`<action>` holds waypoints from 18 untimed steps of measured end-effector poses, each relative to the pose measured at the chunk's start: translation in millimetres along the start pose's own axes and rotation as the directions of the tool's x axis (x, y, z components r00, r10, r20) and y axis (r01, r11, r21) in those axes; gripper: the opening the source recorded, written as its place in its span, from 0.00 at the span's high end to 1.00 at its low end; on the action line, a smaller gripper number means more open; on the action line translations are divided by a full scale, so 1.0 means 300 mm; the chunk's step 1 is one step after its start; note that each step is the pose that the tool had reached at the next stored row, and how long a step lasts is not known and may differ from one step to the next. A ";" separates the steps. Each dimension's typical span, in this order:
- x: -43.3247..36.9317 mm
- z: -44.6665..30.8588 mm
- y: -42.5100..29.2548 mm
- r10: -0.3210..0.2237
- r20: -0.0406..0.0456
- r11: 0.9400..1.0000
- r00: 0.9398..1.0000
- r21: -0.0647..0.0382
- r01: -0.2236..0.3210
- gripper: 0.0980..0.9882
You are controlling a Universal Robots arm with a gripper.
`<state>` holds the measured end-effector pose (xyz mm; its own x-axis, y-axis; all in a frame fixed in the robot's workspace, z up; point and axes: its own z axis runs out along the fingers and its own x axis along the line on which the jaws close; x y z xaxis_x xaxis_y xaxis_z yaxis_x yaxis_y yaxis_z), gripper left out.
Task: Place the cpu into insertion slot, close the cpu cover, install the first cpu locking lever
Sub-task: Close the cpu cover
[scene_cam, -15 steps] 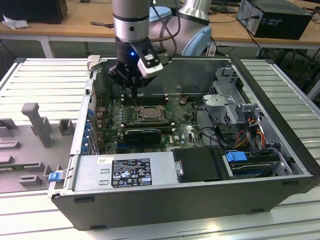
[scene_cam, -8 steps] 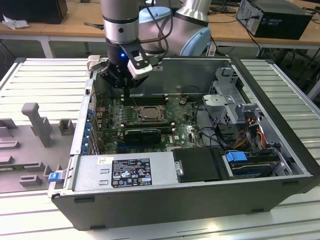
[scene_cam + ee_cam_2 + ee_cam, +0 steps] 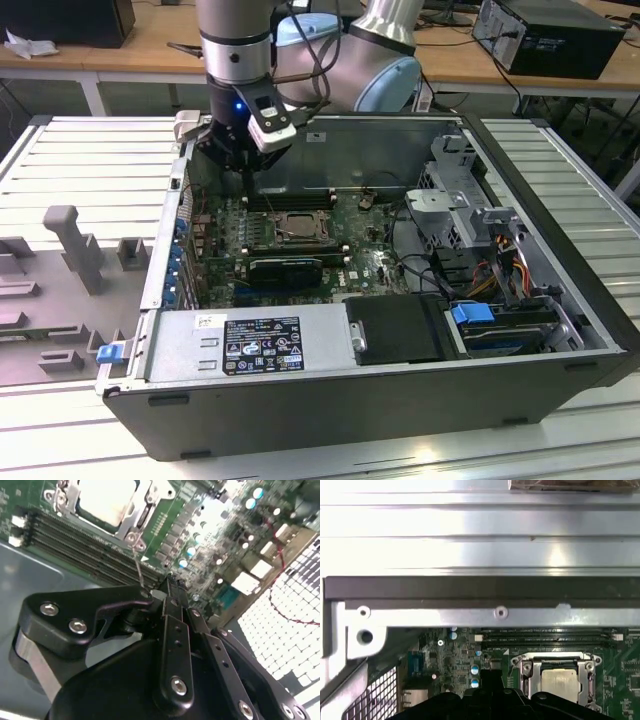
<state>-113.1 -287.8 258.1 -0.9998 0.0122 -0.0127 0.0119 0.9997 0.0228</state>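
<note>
Big open pc case (image 3: 560, 330) lying on its side, green motherboard (image 3: 225, 240) flat in the bottom. The gripper (image 3: 247, 172) hangs over the far corner of the board on the exterior view's left, pointing straight down, and in the second wrist view its fingertips (image 3: 169, 587) look pinched together with no gap and nothing between them.

The insertion slot (image 3: 268, 228) lies from there toward the exterior view's right and a bit nearer, just beside the long memory slots (image 3: 290, 200). The cpu cover (image 3: 526, 674) looks folded down flat over it, with the cpu (image 3: 560, 681) lying level in the opening, pale top facing up. It's square, so there's no real long axis.

One thin wire lever (image 3: 137, 565) stands up from the slot's corner, its long axis running toward the fingertips. Can't tell if it's touching them
</note>
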 end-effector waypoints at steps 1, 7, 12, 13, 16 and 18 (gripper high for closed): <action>-0.005 0.000 0.005 0.000 0.000 1.000 1.000 0.000 0.000 0.99; -0.080 0.003 0.017 0.000 0.000 1.000 1.000 0.000 0.000 0.99; -0.141 0.006 0.018 0.000 0.000 1.000 1.000 -0.002 0.000 0.99; -0.151 0.006 0.017 0.000 0.000 1.000 1.000 -0.006 0.000 0.99; -0.158 0.011 0.010 0.001 -0.001 0.998 1.000 -0.064 -0.001 0.99; -0.158 0.019 0.008 0.001 -0.001 0.998 1.000 -0.064 -0.001 0.99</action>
<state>-65.5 -285.9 253.2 -0.9998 0.0132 -0.0118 0.0121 0.9962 0.0862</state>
